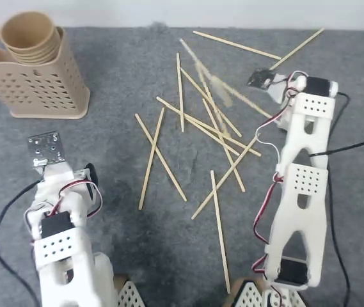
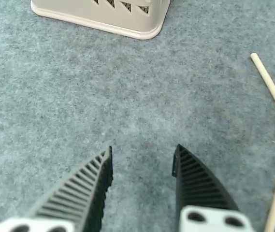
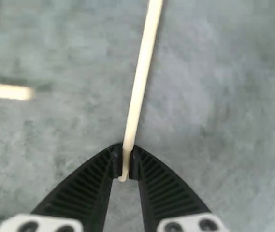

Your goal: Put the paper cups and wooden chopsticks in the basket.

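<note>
Overhead, the high view lays out the whole tabletop (image 1: 118,83); the basket (image 1: 41,89) stands at the far left corner with the paper cups (image 1: 31,35) stacked inside it; the wooden chopsticks (image 1: 194,125) lie scattered and crossed on the grey surface between the two arms, well apart from the basket.

The right wrist view adds the grip itself; the right pincer (image 3: 125,162) is clamped together on the very end of one chopstick (image 3: 139,87), which runs straight away from the tips over the grey surface.

The left wrist view adds the other arm's state; the left pincer (image 2: 142,152) has its fingers apart with bare grey surface between them; the basket's bottom edge lies ahead of it, and a loose chopstick (image 2: 271,87) lies off to the side, touching neither finger.

As for pose, the right arm (image 1: 303,185) is stretched far forward, its wrist near the farthest chopsticks; the left arm (image 1: 60,217) reaches to about the middle of the table, its wrist pointing toward the basket but short of it.
</note>
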Tool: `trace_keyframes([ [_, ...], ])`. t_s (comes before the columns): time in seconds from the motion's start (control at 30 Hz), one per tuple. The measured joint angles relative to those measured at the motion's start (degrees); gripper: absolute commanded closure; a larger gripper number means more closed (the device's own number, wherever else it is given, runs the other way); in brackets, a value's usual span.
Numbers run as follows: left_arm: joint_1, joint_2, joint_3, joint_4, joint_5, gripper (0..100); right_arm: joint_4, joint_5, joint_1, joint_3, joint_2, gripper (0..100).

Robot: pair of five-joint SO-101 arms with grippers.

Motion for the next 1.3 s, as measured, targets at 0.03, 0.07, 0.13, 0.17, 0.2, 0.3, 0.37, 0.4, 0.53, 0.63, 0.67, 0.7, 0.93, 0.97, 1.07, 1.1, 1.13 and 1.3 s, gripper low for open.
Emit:
trace_keyframes([
  [0.03, 0.0, 0.0, 0.0, 0.0, 0.0, 80, 0.2, 1.3, -0.4, -0.3, 0.0, 99.1],
  [0.07, 0.0, 0.0, 0.0, 0.0, 0.0, 80, 0.2, 2.2, -0.8, -0.4, 0.0, 99.1],
  [0.13, 0.0, 0.0, 0.0, 0.0, 0.0, 80, 0.2, 3.5, -1.2, -0.6, 0.0, 99.1],
  [0.17, 0.0, 0.0, 0.0, 0.0, 0.0, 80, 0.2, 4.7, -1.4, -0.6, 0.0, 99.1],
  [0.2, 0.0, 0.0, 0.0, 0.0, 0.0, 80, 0.2, 6.0, -1.6, -0.6, 0.0, 99.1],
  [0.3, 0.0, 0.0, 0.0, 0.0, 0.0, 80, 0.4, 7.3, -2.2, -0.6, 0.0, 99.1],
  [0.37, 0.0, 0.0, 0.0, 0.0, 0.0, 80, 0.4, 7.6, -2.4, -0.6, 0.0, 99.1],
  [0.4, 0.0, 0.0, 0.0, 0.0, 0.0, 80, 0.4, 7.7, -2.6, -0.6, 0.0, 99.1],
  [0.53, 0.0, 0.0, 0.0, 0.0, 0.0, 80, 0.4, 7.7, -3.9, -0.6, 0.0, 99.1],
  [0.63, 0.0, 0.0, 0.0, 0.0, 0.0, 80, 0.4, 6.3, -5.4, -0.6, 0.0, 99.1],
  [0.67, 0.0, 0.0, 0.0, 0.0, 0.0, 80, 0.4, 5.6, -6.0, -0.6, 0.0, 99.1],
  [0.7, 0.0, 0.0, 0.0, 0.0, 0.0, 80, 0.4, 4.8, -6.7, -0.6, 0.0, 99.1],
  [0.93, 0.0, 0.0, 0.0, 0.0, 0.0, 80, 0.4, -6.9, -9.6, -0.6, -0.6, 99.2],
  [0.97, 0.0, 0.0, 0.0, 0.0, 0.0, 80, 0.4, -9.0, -9.6, -0.6, -1.2, 99.2],
  [1.07, 0.0, 0.0, 0.0, 0.0, 0.0, 80, 0.4, -14.8, -9.2, -0.6, -4.0, 99.2],
  [1.1, 0.0, 0.0, 0.0, 0.0, 0.0, 80, 0.4, -16.3, -9.2, -0.6, -4.9, 99.2],
  [1.13, 0.0, 0.0, 0.0, 0.0, 0.0, 80, 0.4, -17.2, -9.2, -0.6, -5.5, 99.2],
  [1.3, 0.0, 0.0, 0.0, 0.0, 0.0, 80, 0.4, -21.2, -9.8, 3.4, -9.0, 99.2],
])
